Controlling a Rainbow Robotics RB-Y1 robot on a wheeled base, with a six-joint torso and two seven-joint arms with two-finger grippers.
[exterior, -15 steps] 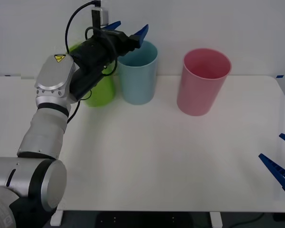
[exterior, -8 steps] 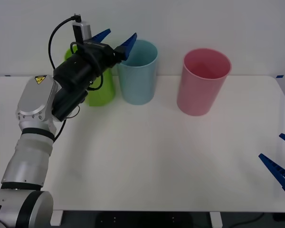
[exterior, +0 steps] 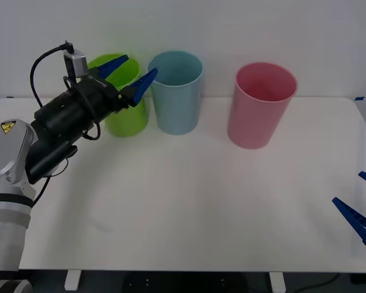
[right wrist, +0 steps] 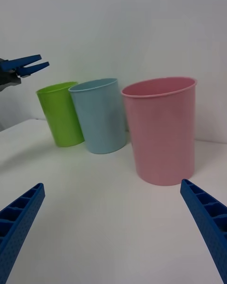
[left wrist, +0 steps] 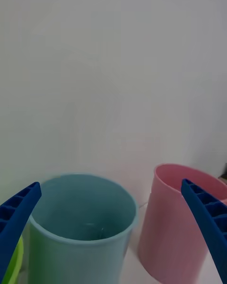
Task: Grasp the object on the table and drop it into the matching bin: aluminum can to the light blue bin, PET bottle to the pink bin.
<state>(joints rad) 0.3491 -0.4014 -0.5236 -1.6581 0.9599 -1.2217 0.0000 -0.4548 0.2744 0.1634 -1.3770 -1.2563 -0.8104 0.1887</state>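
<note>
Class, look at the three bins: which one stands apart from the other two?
The pink bin. The lime green bin and light blue bin stand close together, while the pink one sits off toward the robot's right.

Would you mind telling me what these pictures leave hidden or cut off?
- Inside of the light blue bin: front view, its own wall hides the bottom; left wrist view shows only a faint shape inside, so what it holds cannot be told.
- Pink bin interior: front view, its own wall hides the bottom.
- Right gripper: front view, cut by the picture's right edge.
- Lime green bin: front view, partly behind the open left gripper.
</note>
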